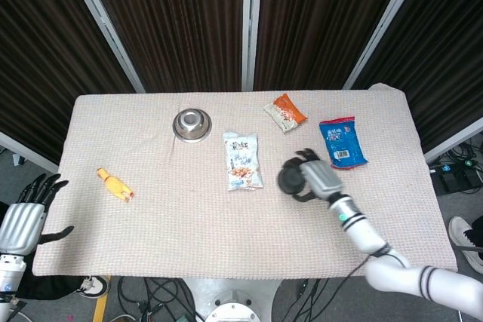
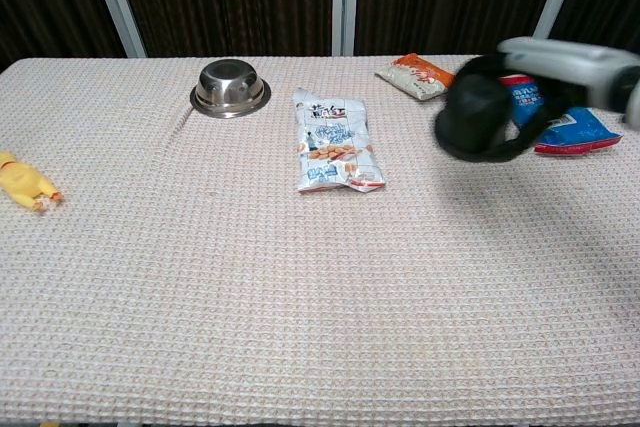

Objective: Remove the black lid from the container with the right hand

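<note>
Right hand (image 1: 317,180) sits right of centre in the head view, fingers wrapped around a black lid (image 1: 289,179) that pokes out of the hand on its left side. In the chest view the same hand (image 2: 560,72) comes in from the right edge at upper right, silver back on top, dark fingers curled round the lid (image 2: 472,119), which is a blurred round black shape hanging left of and below the palm, above the table (image 2: 300,297) rather than resting on it. Lid lies between the white snack bag (image 1: 242,161) at centre and the blue snack bag (image 1: 342,141) to the upper right, touching neither; in the chest view the hand partly covers the blue bag (image 2: 575,127). Can't tell any container apart from the lid in either view. Orange snack packet (image 1: 285,112) is further up, above the lid. Steel bowl (image 1: 191,124) sits upside down at upper left of centre. Yellow rubber chicken (image 1: 115,185) lies at the left side of the cloth. Left hand (image 1: 23,220) is at the lower left corner of the head view, off the table edge, fingers spread apart, holding nothing.
</note>
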Tool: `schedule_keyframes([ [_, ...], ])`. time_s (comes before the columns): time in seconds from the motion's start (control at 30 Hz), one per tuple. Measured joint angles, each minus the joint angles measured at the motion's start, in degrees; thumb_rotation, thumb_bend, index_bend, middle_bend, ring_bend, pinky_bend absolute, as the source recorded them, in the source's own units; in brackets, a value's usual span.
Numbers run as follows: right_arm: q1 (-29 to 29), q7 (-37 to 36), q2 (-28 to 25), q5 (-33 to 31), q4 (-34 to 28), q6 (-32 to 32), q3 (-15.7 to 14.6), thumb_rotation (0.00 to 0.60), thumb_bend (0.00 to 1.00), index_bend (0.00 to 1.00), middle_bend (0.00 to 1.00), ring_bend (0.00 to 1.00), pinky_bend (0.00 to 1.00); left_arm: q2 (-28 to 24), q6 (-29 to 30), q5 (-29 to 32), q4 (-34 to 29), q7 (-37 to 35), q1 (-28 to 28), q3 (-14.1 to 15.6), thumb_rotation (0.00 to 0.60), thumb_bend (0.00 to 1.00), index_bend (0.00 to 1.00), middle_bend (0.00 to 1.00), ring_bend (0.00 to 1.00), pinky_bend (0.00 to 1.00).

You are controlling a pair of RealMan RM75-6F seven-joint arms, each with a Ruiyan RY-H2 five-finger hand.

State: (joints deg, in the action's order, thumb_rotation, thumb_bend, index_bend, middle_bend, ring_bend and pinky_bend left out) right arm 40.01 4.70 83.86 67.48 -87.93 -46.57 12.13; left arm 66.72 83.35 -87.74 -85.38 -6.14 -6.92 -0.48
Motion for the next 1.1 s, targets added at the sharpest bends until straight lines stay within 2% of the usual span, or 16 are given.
schedule_keyframes([
  [0.1,2.6,2.7,5.9,0.1,-0.3,-0.4,0.3,0.6,0.19,0.37,0.45,0.09,0.0,0.0,-0.3,-0.5,0.4,-0.1,-0.3,0.1,0.6,0.09,0.15,0.07,0.0,0.13],
  [0.2,1.3,3.5,6.2,0.1,-1.0,-3.0,0.0,0.6,0.19,0.37,0.45,0.08,0.0,0.5,-0.8,-0.8,0.9,-0.4,-0.5,0.3,0.6,0.09,0.15,0.07,0.0,0.13],
  [0.3,-2.2,2.8,0.9,0.1,-0.9,-6.1,-0.9,0.6,0.19,0.37,0.45,0.08,0.0,0.9,-1.0,-0.9,1.2,-0.7,-0.6,0.4,0.6,0.09,0.15,0.07,0.0,0.13],
  [0.43,-8.6,-1.9,-10.8,0.4,0.6,-9.0,-2.6,0.6,0.19,0.37,0.45,0.08,0.0,1.3,-1.3,-0.9,1.7,-0.9,-0.8,0.5,0.6,0.09,0.15,0.07,0.0,0.13],
  [0.57,-9.3,-4.1,-15.3,1.7,1.6,-8.7,-3.1,0.6,0.19,0.37,0.45,0.08,0.0,1.3,-1.0,-1.1,2.0,-0.9,-0.8,0.5,0.6,0.09,0.15,0.07,0.0,0.13],
  [0.67,-6.8,-3.4,-12.2,2.5,2.2,-6.6,-2.8,0.6,0.19,0.37,0.45,0.08,0.0,1.2,-0.8,-0.9,1.8,-0.9,-0.6,0.5,0.6,0.09,0.15,0.07,0.0,0.13],
  [0.83,0.1,-0.9,1.2,2.9,3.2,-3.0,-1.0,0.6,0.19,0.37,0.45,0.08,0.0,0.6,-0.9,-0.5,1.3,0.1,-0.3,0.6,0.6,0.09,0.15,0.07,0.0,0.13],
  [0.93,1.5,0.2,6.1,3.1,2.9,-3.3,-0.4,0.6,0.19,0.37,0.45,0.08,0.0,0.7,-0.9,-0.5,1.3,0.2,-0.4,0.4,0.6,0.09,0.15,0.07,0.0,0.13],
  [1.0,1.0,0.4,6.3,3.0,2.6,-4.1,-0.4,0.6,0.19,0.37,0.45,0.08,0.0,0.8,-0.5,-0.9,1.4,0.3,-0.5,0.3,0.6,0.09,0.15,0.07,0.0,0.13],
  [1.1,-1.4,0.0,2.3,2.7,2.5,-5.8,-1.1,0.6,0.19,0.37,0.45,0.08,0.0,1.1,0.6,-1.7,1.5,1.4,-0.5,0.2,0.6,0.09,0.15,0.07,0.0,0.13],
])
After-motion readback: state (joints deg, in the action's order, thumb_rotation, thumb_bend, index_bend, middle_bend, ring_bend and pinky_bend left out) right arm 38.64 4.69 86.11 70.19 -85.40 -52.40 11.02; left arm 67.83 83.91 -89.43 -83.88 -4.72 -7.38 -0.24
